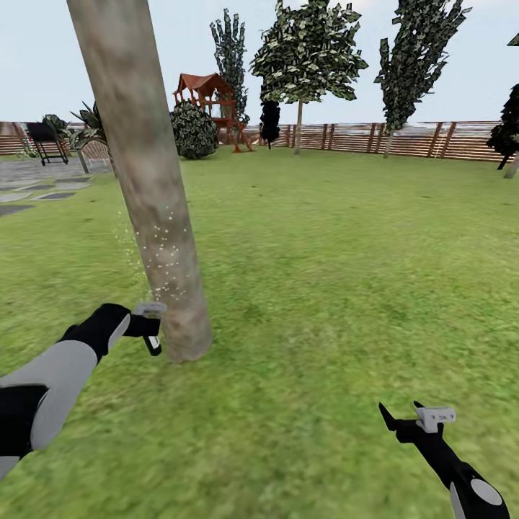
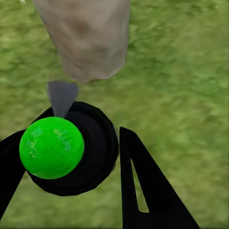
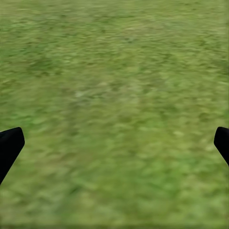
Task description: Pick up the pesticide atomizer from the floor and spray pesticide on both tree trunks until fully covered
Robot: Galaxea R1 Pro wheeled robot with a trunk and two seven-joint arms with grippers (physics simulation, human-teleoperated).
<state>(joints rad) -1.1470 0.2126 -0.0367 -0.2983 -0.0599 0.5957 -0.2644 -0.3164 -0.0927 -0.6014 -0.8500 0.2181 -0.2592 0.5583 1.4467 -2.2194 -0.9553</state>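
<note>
A thick, leaning grey-brown tree trunk (image 1: 144, 166) rises from the garden lawn at the left. Fine white specks of pesticide (image 1: 162, 245) hang on and beside its lower part. My left gripper (image 1: 148, 326) sits close beside the trunk's base, shut on the pesticide atomizer (image 1: 153, 344). In the left wrist view the atomizer (image 2: 95, 152) shows a black round body with a bright green ball, held in my left gripper (image 2: 74, 138), its grey nozzle aimed at the trunk (image 2: 86, 38). My right gripper (image 1: 404, 418) hangs open over bare grass at lower right, also seen open as the right gripper (image 3: 117, 143).
A brown slat fence (image 1: 404, 137) closes the far side of the lawn. A red-roofed playset (image 1: 205, 94) and a round bush (image 1: 193, 130) stand behind the trunk. A dark grill (image 1: 45, 140) stands on grey paving (image 1: 36, 180) at far left. Thin trees (image 1: 306, 58) line the fence.
</note>
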